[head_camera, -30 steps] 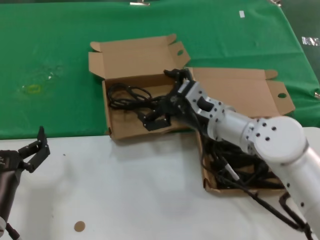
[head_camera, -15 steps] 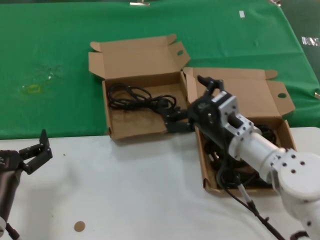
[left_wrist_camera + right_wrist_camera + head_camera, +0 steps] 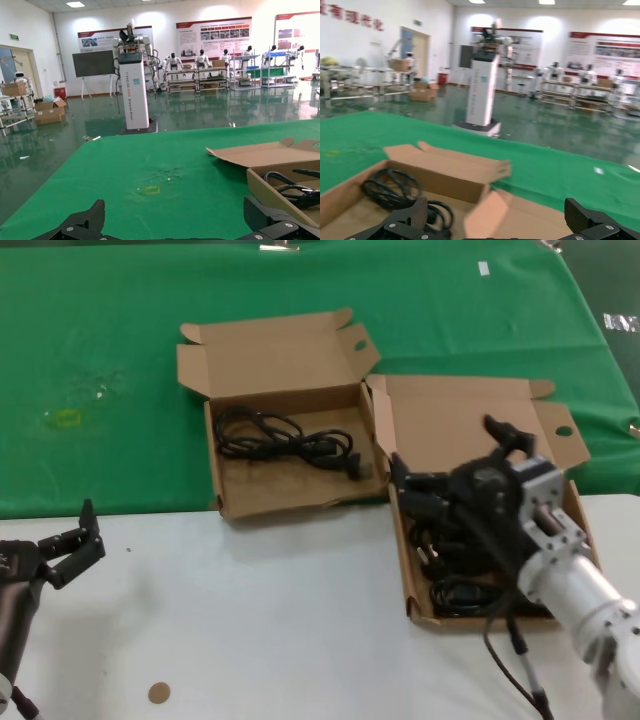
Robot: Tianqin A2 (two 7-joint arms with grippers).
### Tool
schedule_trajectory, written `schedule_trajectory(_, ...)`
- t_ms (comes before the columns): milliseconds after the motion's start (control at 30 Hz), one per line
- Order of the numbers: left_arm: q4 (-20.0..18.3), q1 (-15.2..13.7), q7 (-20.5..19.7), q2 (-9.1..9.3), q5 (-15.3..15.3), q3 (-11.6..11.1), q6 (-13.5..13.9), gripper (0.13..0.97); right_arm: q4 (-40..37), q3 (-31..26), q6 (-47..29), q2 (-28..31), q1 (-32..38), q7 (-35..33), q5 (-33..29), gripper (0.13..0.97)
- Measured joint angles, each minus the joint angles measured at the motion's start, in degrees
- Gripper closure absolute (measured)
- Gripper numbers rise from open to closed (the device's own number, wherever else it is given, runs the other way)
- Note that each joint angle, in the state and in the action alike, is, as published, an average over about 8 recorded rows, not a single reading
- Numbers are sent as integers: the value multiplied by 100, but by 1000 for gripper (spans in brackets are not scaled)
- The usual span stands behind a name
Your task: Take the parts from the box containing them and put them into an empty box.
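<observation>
Two shallow brown cardboard mailer boxes stand open side by side where a green cloth (image 3: 120,330) meets a white tabletop (image 3: 260,620). The box toward the robot's left (image 3: 228,502), lid folded back and front wall low and uneven, holds one coiled black power cable (image 3: 285,440) lying loose on its floor, plugs toward the inner wall; the same coil shows in the right wrist view (image 3: 395,190). The box toward the robot's right (image 3: 425,616), straight-fronted, with its round-holed flap (image 3: 562,432) standing up, holds a tangle of further black cables (image 3: 460,560) filling its floor. The two boxes touch along their adjoining walls. The right gripper (image 3: 445,460) hangs over the cable-filled box, near its rear inner corner, fingers spread apart with nothing between them; one fingertip points toward the left box, the other rises above the lid. Its silver forearm (image 3: 570,580) runs back toward the robot over the box's front wall, with a thin lead trailing beside it. The left gripper (image 3: 75,540) sits low over the white tabletop at the robot's far left, well apart from both boxes, fingers parted and empty. A small brown disc (image 3: 159,693) lies on the white surface near the front edge. A faint yellowish mark (image 3: 66,418) shows on the green cloth.
</observation>
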Motion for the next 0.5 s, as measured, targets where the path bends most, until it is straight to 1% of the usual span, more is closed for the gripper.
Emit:
schedule_trajectory(267, 0, 0, 0, 0, 0, 0, 0, 132, 448, 336, 474, 56, -633, -87, 404, 129)
schedule_trajectory(500, 0, 0, 0, 0, 0, 0, 0, 132, 541, 406, 573, 67, -766, -106, 489, 129)
